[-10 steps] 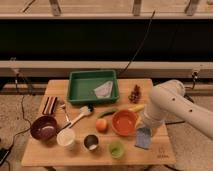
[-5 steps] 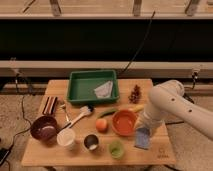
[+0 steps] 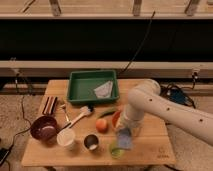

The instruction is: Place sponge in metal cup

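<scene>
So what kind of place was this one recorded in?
Probably a lab or test area: a wooden table set out with a green tray and metal cup against a dark railed wall. The gripper is holding the sponge.

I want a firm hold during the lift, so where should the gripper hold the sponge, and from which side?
Probably from straight above, closing across the short width of the sponge, since it looks like a flat block. The gripper already holds it at the arm's end.
</scene>
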Controlling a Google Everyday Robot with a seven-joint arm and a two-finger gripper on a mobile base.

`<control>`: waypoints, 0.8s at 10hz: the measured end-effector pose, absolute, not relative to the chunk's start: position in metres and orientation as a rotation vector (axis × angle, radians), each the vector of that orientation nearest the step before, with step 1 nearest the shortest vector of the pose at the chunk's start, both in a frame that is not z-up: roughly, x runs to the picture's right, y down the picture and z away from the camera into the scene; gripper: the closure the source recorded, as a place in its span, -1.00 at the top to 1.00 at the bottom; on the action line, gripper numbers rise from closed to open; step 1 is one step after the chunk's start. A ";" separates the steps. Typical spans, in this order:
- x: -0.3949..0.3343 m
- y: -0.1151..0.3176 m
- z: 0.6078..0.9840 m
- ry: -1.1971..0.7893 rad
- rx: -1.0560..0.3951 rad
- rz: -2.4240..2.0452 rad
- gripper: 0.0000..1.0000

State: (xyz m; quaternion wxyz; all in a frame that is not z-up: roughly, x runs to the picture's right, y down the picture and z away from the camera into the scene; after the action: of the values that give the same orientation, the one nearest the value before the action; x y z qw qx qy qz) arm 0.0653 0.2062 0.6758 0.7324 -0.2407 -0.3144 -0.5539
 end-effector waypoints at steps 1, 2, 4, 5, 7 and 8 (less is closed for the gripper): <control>0.039 0.206 0.675 -0.717 -0.519 -1.255 -1.00; 0.024 0.205 0.675 -0.733 -0.513 -1.276 -1.00; -0.022 0.204 0.676 -0.796 -0.493 -1.355 -1.00; -0.026 0.205 0.676 -0.805 -0.496 -1.371 -1.00; -0.051 0.214 0.676 -0.838 -0.511 -1.447 -0.82; -0.061 0.221 0.677 -0.852 -0.518 -1.476 -0.60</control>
State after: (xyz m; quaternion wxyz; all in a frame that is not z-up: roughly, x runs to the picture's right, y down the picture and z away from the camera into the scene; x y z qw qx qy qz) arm -0.0612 0.2206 0.6767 0.6289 -0.2259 -0.3719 -0.6443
